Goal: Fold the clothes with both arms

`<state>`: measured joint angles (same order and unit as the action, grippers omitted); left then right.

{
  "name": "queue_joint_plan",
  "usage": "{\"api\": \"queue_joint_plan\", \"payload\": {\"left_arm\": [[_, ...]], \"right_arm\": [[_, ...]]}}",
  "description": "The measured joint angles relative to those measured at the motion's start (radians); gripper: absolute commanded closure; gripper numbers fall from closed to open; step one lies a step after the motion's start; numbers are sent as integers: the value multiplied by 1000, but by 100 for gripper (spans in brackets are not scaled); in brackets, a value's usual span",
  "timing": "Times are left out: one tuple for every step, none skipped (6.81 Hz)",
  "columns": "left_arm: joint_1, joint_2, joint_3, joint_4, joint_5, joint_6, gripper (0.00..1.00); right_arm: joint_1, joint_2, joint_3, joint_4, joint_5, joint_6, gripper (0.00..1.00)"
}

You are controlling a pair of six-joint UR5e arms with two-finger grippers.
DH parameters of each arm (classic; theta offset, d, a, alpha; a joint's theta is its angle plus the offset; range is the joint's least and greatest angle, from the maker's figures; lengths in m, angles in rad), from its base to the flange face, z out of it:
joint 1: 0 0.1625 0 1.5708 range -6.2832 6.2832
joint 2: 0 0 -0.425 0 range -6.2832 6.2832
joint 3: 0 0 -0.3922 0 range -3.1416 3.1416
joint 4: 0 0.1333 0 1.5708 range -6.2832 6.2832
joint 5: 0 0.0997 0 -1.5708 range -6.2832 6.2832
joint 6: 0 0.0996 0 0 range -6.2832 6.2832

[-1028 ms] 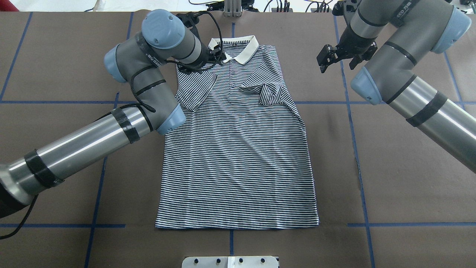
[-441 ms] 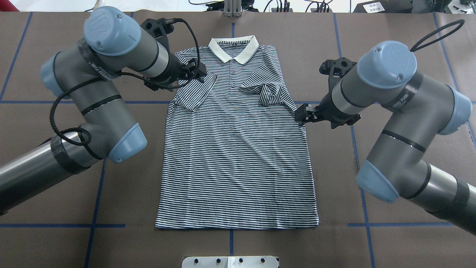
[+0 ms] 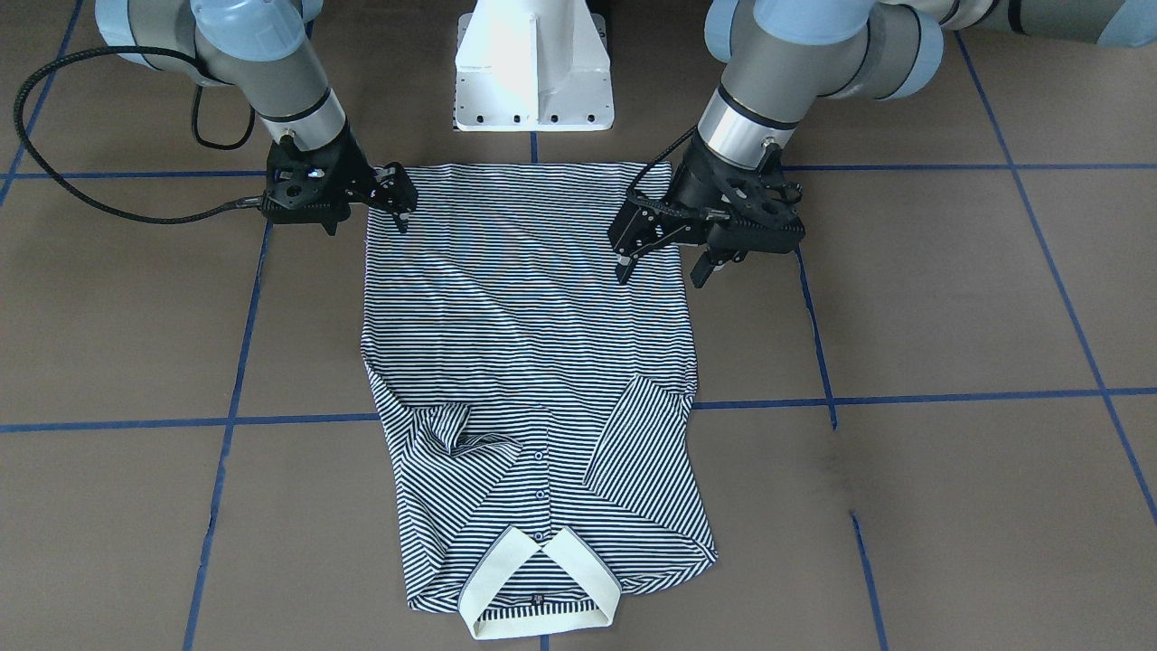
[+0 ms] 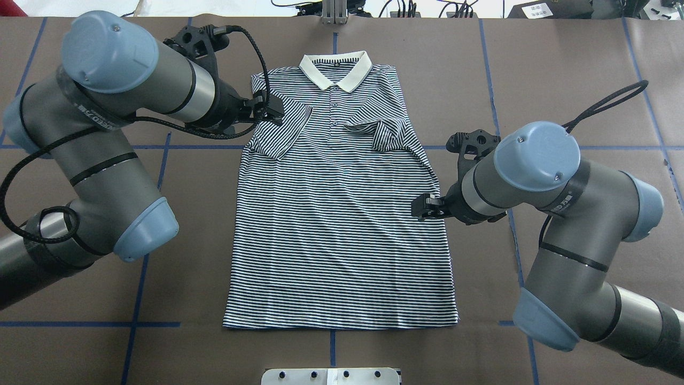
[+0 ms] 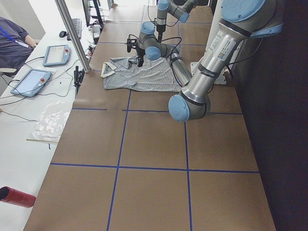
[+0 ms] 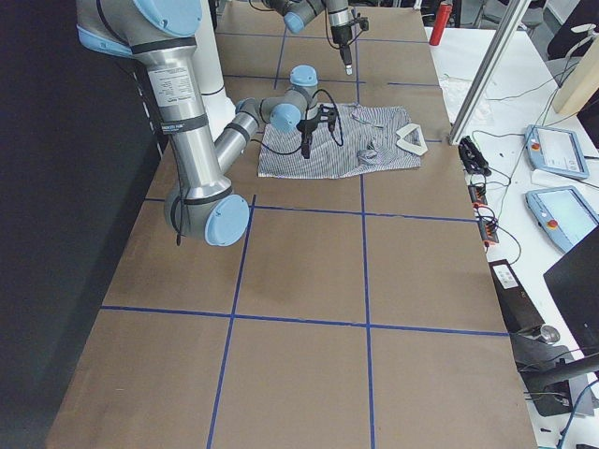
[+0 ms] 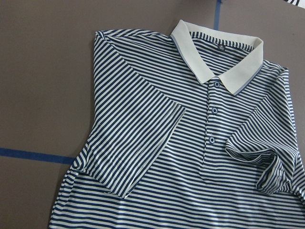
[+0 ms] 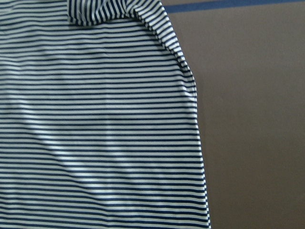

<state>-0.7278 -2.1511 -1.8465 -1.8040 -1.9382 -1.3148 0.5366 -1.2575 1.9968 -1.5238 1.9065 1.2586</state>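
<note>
The striped polo shirt (image 4: 342,214) lies flat on the brown table, cream collar (image 4: 335,69) away from the robot and both sleeves folded in over the chest. It also shows in the front view (image 3: 524,344). My left gripper (image 4: 272,109) hovers over the shirt's left side by the folded sleeve; in the front view (image 3: 662,269) it is open and empty. My right gripper (image 4: 419,208) hovers at the shirt's right edge near mid-body, open and empty (image 3: 402,210). The left wrist view shows the collar and placket (image 7: 212,109), and the right wrist view shows the right side edge (image 8: 193,119).
The white pedestal base (image 3: 533,72) stands just beyond the hem. Blue tape lines (image 4: 141,278) grid the table. A side bench holds tablets (image 5: 31,82), and a metal post (image 5: 72,33) stands at the far table edge. A red cylinder (image 5: 17,197) lies off the table.
My left gripper has drawn back from the collar to the folded left sleeve. My right arm has swung from the far right down to the shirt's right edge. The shirt has not moved.
</note>
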Motion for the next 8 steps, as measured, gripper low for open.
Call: {"api": "queue_joint_plan", "payload": {"left_arm": [[15, 8, -11, 2, 1, 0, 0], [23, 8, -16, 6, 2, -1, 0], [27, 7, -19, 8, 1, -1, 0], [28, 5, -20, 9, 1, -1, 0], [28, 3, -22, 10, 0, -1, 0], [28, 2, -24, 10, -1, -1, 0], [28, 2, -26, 11, -2, -1, 0], [28, 3, -26, 11, -2, 0, 0]], "right_arm": [[-45, -31, -3, 2, -35, 29, 0], [-86, -55, -6, 3, -54, 68, 0], [-128, -69, -9, 4, -72, 115, 0], [-170, -75, -11, 4, -97, 160, 0], [-208, -80, -13, 4, -123, 201, 0], [-238, -87, -12, 13, -143, 235, 0], [-255, -98, -10, 33, -155, 258, 2], [-263, -109, -8, 50, -159, 271, 6]]}}
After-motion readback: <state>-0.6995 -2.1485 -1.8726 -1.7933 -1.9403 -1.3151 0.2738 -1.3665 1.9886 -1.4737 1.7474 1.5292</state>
